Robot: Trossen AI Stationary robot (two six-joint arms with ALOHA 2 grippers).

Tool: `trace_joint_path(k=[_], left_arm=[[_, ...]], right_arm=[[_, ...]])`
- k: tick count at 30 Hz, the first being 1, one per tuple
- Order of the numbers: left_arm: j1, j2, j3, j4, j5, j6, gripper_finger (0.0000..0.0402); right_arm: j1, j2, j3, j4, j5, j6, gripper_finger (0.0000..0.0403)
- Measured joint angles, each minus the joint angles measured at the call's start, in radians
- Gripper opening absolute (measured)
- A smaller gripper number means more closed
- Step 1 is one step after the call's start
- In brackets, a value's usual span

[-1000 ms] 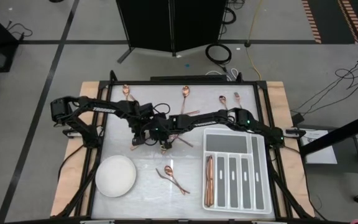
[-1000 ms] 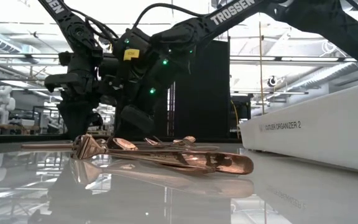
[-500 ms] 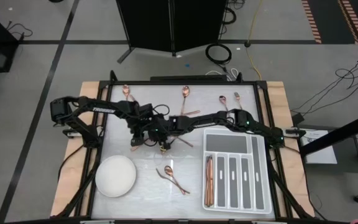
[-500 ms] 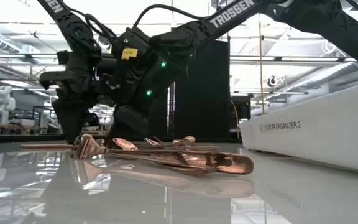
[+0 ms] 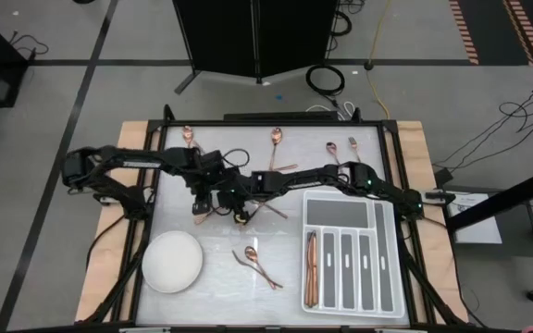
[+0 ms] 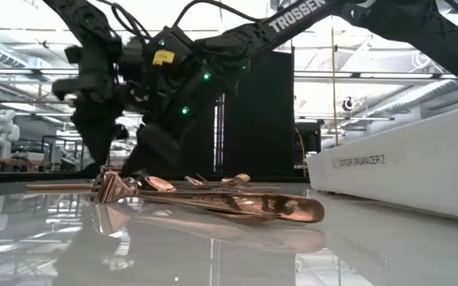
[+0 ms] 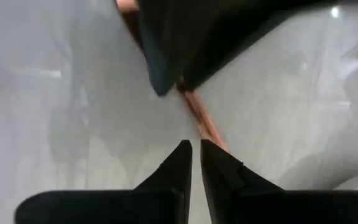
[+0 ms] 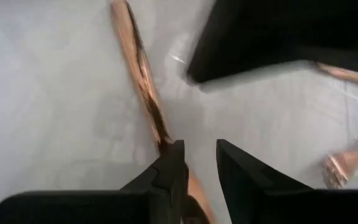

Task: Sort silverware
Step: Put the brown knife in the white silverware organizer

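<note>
Silverware (image 5: 213, 211) lies scattered mid-table; the piece under me runs diagonally, far end toward the rear-right. Since a sec ago my left gripper (image 7: 196, 149) rose & pulled left, fingers nearly together, empty. Right gripper (image 8: 199, 154) stands narrowly apart over that handle, no grip.

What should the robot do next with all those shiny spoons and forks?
Probably pull the left gripper back a little. It is shut with nothing in it and crowds the right gripper, which sits low over a copper piece in the pile.
</note>
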Motion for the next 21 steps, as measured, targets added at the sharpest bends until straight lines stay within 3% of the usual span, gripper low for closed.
trace_joint_path(k=[11,15,21], left_arm=[[0.004,-0.216,-0.054,-0.037,-0.104,-0.195,0.0034],[0.000,-0.277,-0.055,-0.046,-0.148,-0.237,0.0034],[0.045,-0.334,-0.055,-0.047,-0.309,-0.279,0.0047]], right_arm=[[0.010,-0.080,0.000,-0.010,-0.214,-0.015,0.0086],[0.001,-0.079,0.000,-0.005,-0.219,-0.016,0.0086],[-0.014,-0.079,0.000,0.000,-0.216,-0.014,0.0086]])
